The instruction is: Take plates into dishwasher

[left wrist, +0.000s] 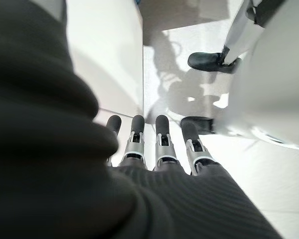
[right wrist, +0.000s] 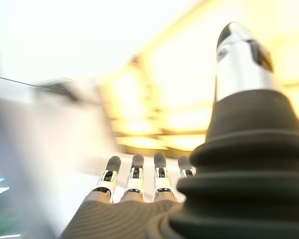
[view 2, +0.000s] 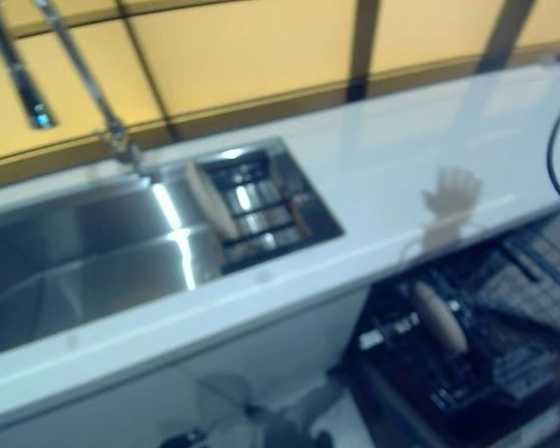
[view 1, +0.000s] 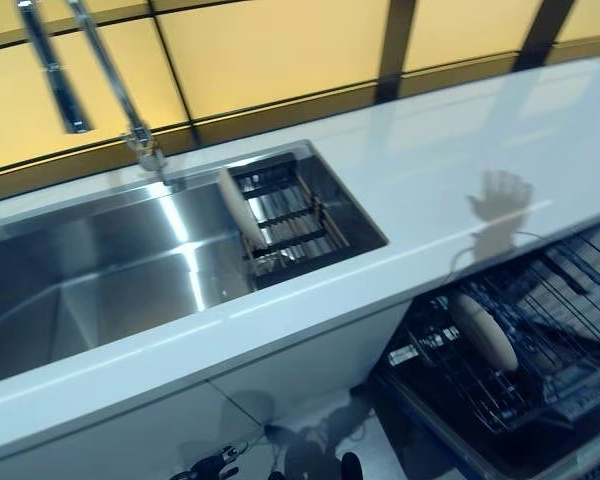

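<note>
A pale plate [view 1: 242,208] stands on edge in a dark wire rack [view 1: 290,222] at the right end of the steel sink [view 1: 100,270]. A second pale plate [view 1: 485,332] stands in the open dishwasher's lower rack [view 1: 555,330], below the counter at the right. My left hand's dark fingers show at the bottom edge of the eye views; my right hand does not show there. My left hand [left wrist: 162,142] shows in its wrist view with straight fingers, empty, hanging over the floor beside a white cabinet front. My right hand [right wrist: 134,184] shows in its wrist view with straight fingers and raised thumb, empty, facing the yellow wall.
A white counter [view 1: 460,150] runs along the yellow tiled wall [view 1: 280,50]. A chrome faucet [view 1: 130,110] stands behind the sink. White cabinet fronts [view 1: 300,370] lie under the counter, left of the dishwasher.
</note>
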Robot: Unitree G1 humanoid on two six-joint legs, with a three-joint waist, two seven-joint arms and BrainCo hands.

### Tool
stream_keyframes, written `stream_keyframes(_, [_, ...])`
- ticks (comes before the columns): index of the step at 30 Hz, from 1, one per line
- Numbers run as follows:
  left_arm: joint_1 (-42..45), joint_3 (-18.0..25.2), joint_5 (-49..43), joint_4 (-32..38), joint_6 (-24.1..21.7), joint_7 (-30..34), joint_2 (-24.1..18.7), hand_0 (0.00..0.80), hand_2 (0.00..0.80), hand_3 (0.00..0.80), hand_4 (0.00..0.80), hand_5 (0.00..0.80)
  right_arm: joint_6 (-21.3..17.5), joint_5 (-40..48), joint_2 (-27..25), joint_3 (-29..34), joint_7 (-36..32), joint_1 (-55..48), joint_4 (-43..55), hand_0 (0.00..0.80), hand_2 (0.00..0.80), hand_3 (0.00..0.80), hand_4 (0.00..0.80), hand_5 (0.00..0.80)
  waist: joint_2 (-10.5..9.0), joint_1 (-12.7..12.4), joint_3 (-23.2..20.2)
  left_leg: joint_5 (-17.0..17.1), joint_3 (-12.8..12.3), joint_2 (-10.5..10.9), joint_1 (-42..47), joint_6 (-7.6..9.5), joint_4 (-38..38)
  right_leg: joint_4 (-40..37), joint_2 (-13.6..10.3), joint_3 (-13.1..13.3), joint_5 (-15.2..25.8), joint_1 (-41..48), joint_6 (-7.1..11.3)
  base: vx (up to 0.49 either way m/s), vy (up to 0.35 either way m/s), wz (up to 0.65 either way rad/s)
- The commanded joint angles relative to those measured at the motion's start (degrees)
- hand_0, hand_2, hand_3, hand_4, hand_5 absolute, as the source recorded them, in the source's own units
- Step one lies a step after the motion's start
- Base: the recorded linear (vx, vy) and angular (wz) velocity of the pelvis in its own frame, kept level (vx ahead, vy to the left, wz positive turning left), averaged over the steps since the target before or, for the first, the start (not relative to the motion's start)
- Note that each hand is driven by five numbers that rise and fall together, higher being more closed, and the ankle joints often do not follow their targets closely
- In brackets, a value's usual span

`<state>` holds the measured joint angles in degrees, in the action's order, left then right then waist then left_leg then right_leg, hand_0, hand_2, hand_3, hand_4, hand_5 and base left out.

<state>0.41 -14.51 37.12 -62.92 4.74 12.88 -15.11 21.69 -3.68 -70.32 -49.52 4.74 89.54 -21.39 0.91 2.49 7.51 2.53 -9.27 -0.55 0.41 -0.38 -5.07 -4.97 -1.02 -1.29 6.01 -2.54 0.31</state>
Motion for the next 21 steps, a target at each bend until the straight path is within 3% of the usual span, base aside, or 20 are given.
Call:
stream_keyframes(1, [-2.8,0.3,3.0,-2.2,-0.2,-0.7,-3.0,0.000,0.000,0.000,0.000,0.000,-12.0,-4.9,-3.2,1.3,3.0,-4.8,-7.3,0.000,0.000,0.000,0.000,0.000,-3.55,0.1,0.3,-4.0,2.2,0.7,0.3,1.07,0.1,0.0,0.5,0.8,-3.5,-0.3,1.60,0.037,0.044,0.67])
stream_keyframes(9, [-3.6,-0.2,6.6,-1.5,0.0,-2.0,-1.8,0.000,0.000,0.000,0.000,0.000,-18.9,-15.7,0.5,-4.3,6.8,-1.4,-3.0,0.000,0.000,0.000,0.000,0.000,-3.64,-2.4,2.0,-2.8,5.1,1.5,-3.1,1.18,0.1,0.0,-0.5,-3.0,-3.5,-1.8,1.91,-0.019,0.041,0.29])
stream_keyframes(21, [-4.3,1.4,8.1,-0.9,-0.9,-1.8,-1.6,0.000,0.000,0.000,0.000,0.000,-21.3,-25.7,4.7,-7.8,6.3,-0.8,-0.4,0.000,0.000,0.000,0.000,0.000,-4.07,-5.2,4.4,-1.2,7.9,2.3,-6.5,1.34,0.1,0.0,-1.5,-7.0,-3.2,-3.1,2.23,-0.014,0.041,0.14])
